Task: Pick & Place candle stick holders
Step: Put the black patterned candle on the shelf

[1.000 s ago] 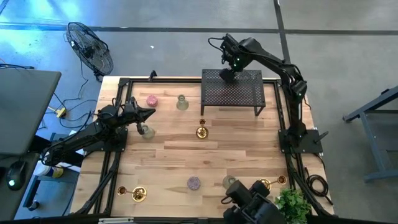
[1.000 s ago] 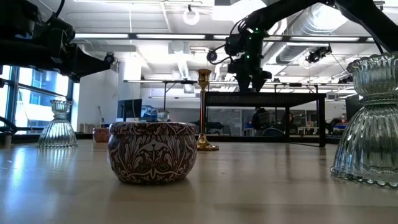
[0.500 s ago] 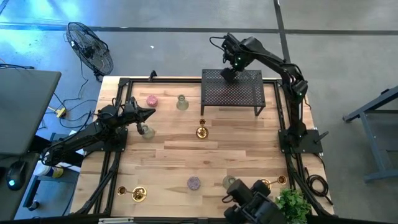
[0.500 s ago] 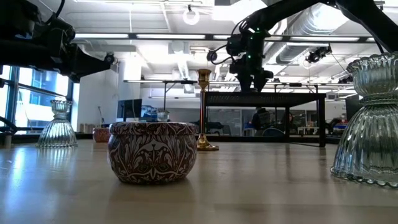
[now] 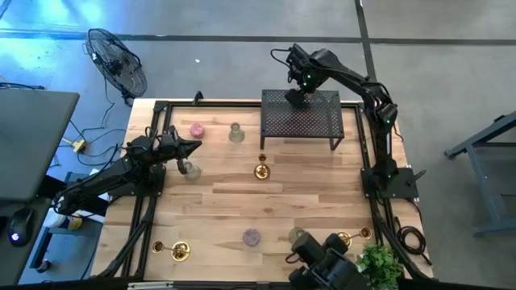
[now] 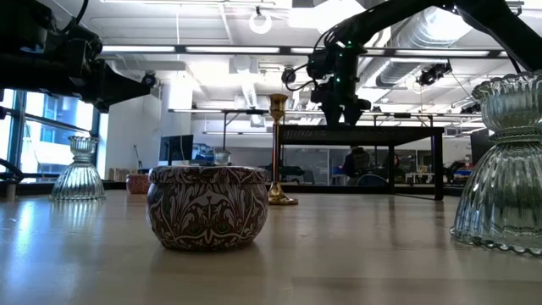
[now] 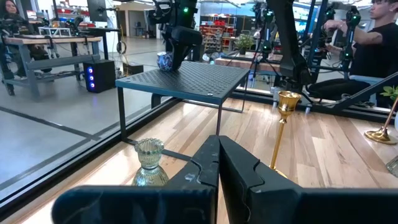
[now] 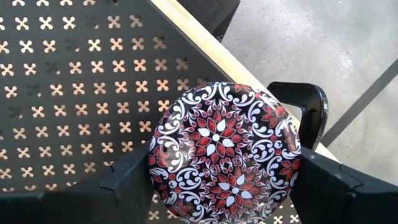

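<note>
My right gripper (image 5: 297,97) stands over the far left corner of the black perforated rack (image 5: 310,122), part open around a round tin (image 8: 224,149) with a red, black and white flowered lid. My left gripper (image 5: 190,147) is shut and empty above the table's left side, beside a clear glass holder (image 5: 191,170). A pink cup (image 5: 196,130), a pale-green glass holder (image 5: 235,133) and a tall brass holder (image 5: 261,170) stand on their bases on the table. A purple patterned cup (image 5: 251,237) stands near the front edge. My right gripper has the tin's round side wall (image 8: 155,168) between its two open fingers (image 8: 127,183), not yet closed on it, one on each opposite side. The fingers come from above, pointing down. The tin is level with its lid up, right at the rack's top (image 7: 165,61); whether it rests there I cannot tell.
Brass holders (image 5: 179,251) (image 5: 345,238) and a clear glass holder (image 5: 297,235) stand along the front edge, beside a green plant (image 5: 379,262). The middle of the wooden table (image 5: 306,189) is bare. A person (image 7: 379,37) sits beyond the table.
</note>
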You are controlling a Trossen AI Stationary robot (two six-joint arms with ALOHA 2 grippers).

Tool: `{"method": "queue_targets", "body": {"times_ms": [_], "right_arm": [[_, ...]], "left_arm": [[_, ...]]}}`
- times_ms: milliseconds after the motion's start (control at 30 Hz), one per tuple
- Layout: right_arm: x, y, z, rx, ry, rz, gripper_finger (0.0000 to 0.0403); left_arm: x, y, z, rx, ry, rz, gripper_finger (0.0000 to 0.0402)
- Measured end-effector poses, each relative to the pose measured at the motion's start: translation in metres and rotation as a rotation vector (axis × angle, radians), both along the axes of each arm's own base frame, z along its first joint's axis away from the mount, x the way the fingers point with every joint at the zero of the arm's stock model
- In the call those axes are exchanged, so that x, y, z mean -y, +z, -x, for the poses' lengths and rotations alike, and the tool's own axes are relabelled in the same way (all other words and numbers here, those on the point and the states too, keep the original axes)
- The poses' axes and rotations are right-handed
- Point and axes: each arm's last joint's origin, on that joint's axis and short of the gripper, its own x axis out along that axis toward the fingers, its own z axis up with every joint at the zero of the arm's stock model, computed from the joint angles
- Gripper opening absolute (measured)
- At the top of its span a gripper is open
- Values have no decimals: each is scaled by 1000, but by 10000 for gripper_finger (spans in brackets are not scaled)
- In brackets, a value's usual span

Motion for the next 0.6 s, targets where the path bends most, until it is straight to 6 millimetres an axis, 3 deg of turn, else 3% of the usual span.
{"method": "queue_targets", "body": {"times_ms": [367,600], "right_arm": [[-7,0,-7,-24,43,13,330],[-10,10,-2,-28,61,52,331]], "left_arm": [[0,0,0,0,0,1,1],[0,0,0,1,0,1,1]]}}
